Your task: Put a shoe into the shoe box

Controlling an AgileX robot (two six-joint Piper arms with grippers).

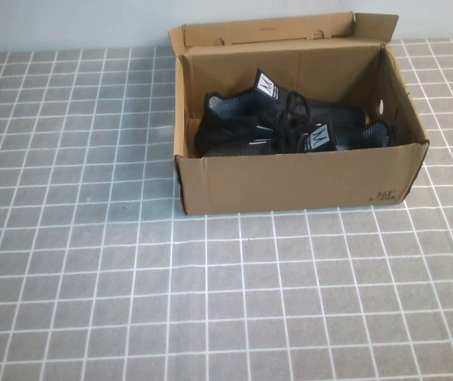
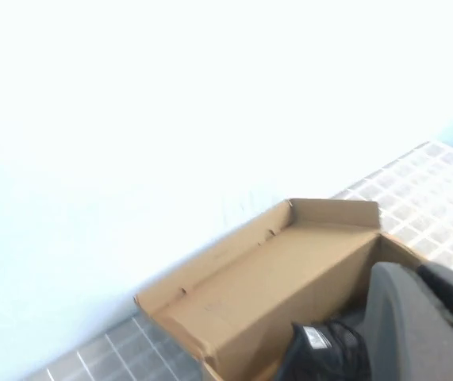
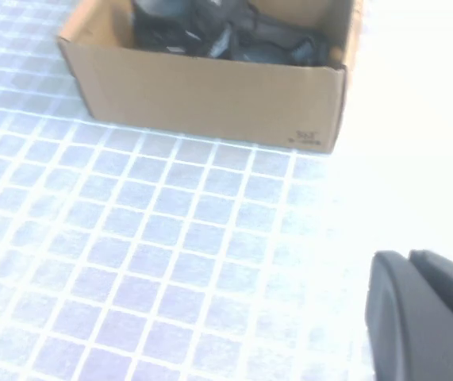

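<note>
The brown cardboard shoe box [image 1: 289, 178] stands open at the back middle of the table, lid flap up against the wall. Two black mesh sneakers lie inside, side by side. One [image 1: 238, 111] is toward the back with its white tongue label up. The other [image 1: 333, 136] lies along the front wall. I cannot tell which is the twin. Neither arm shows in the high view. My left gripper [image 2: 416, 325] hovers high over the table. My right gripper [image 3: 424, 317] is over the table, well in front of the box [image 3: 210, 95].
The table [image 1: 131, 302] has a grey cloth with a white grid. A pale wall [image 1: 67, 24] runs right behind the box. Small dark print [image 1: 383, 193] marks the box's front right corner.
</note>
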